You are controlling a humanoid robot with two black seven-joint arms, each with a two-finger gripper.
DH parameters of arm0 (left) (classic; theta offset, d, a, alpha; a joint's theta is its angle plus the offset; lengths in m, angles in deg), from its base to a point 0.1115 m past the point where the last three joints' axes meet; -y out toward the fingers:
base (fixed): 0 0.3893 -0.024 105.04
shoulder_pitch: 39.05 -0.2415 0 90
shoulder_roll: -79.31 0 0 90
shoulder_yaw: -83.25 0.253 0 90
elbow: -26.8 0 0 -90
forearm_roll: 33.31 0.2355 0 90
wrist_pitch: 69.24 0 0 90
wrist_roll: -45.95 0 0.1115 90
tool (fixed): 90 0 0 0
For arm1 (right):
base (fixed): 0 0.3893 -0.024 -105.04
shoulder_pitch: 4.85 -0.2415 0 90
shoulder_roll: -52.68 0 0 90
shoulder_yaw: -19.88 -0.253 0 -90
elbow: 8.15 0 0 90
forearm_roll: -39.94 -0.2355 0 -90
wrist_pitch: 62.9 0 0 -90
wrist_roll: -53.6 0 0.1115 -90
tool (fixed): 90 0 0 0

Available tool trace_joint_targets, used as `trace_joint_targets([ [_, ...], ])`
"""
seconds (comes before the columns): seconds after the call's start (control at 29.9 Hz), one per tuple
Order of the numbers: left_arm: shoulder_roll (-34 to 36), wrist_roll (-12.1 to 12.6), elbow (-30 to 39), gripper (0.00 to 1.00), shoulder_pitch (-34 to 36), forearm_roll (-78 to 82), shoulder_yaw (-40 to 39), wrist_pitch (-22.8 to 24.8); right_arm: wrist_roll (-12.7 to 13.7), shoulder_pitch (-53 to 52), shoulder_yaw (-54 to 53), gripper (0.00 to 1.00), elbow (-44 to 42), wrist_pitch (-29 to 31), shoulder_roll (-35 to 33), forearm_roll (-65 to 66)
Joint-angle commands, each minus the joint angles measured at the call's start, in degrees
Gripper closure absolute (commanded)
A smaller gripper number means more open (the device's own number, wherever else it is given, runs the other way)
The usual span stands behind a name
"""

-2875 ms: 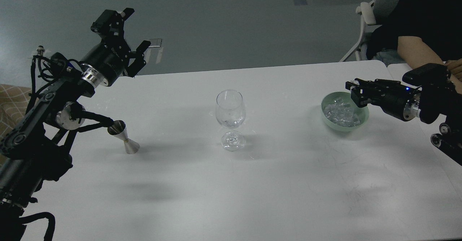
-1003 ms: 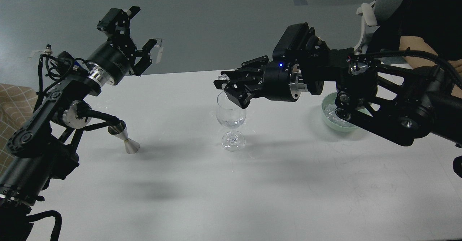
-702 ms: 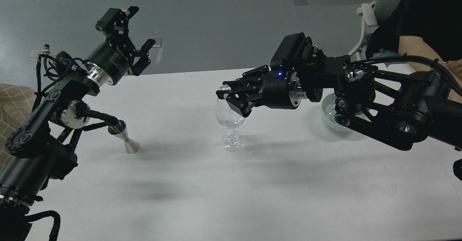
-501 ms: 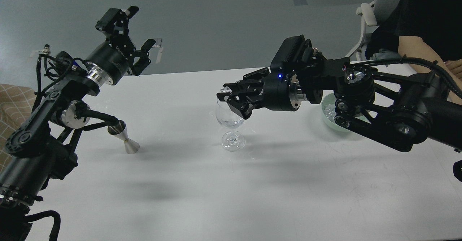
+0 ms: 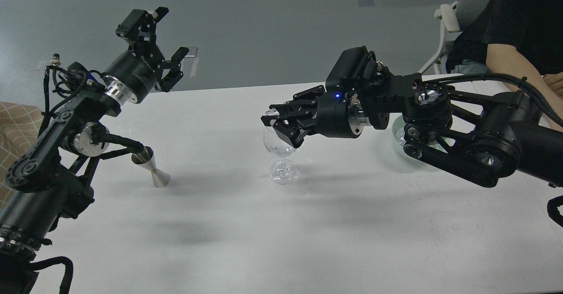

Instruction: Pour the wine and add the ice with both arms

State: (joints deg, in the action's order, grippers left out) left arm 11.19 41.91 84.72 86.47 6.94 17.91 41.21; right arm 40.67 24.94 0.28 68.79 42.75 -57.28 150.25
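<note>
A clear stemmed glass (image 5: 281,159) stands mid-table, its rim partly hidden by my right gripper (image 5: 276,122). That gripper hangs right over the glass mouth, shut on a clear ice cube (image 5: 273,112) held between its fingertips. A pale green bowl (image 5: 398,137) with more ice sits behind my right arm, mostly hidden. A silver jigger (image 5: 151,168) stands at the left. My left gripper (image 5: 165,43) is open and empty, raised high above the table's far left edge.
A seated person's bare forearm (image 5: 512,63) rests at the far right by a chair (image 5: 448,16). The white table (image 5: 281,241) spreads toward me.
My right arm swung from the bowl to above the glass carrying an ice cube, then sank slightly over the rim. The left arm barely moved.
</note>
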Motion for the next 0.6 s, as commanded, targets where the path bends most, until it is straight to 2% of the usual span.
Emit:
trace_joint_targets([
  [0.0,0.00,0.00,0.00,0.02,-0.01,0.00,-0.05,0.03,0.09,0.00,-0.09,0.57,0.14,-0.09,0.10,-0.09],
  [0.23,-0.09,0.00,0.00,0.02,-0.01,0.00,-0.05,0.11,0.09,-0.09,-0.18,0.49,0.14,-0.09,0.10,-0.09],
  [0.43,0.00,0.00,0.00,0.02,-0.01,-0.09,-0.05,0.11,0.09,-0.18,-0.88,0.47,0.14,-0.09,0.10,-0.09],
  [0.53,0.18,0.00,0.00,0.02,-0.01,-0.09,-0.05,0.11,0.09,-0.35,-2.98,0.34,-0.04,-0.70,0.10,-0.80],
  [0.57,0.18,0.00,0.00,0.02,-0.01,-0.09,-0.05,0.11,0.09,-0.09,-5.25,0.18,-0.30,-0.79,0.10,-1.06],
])
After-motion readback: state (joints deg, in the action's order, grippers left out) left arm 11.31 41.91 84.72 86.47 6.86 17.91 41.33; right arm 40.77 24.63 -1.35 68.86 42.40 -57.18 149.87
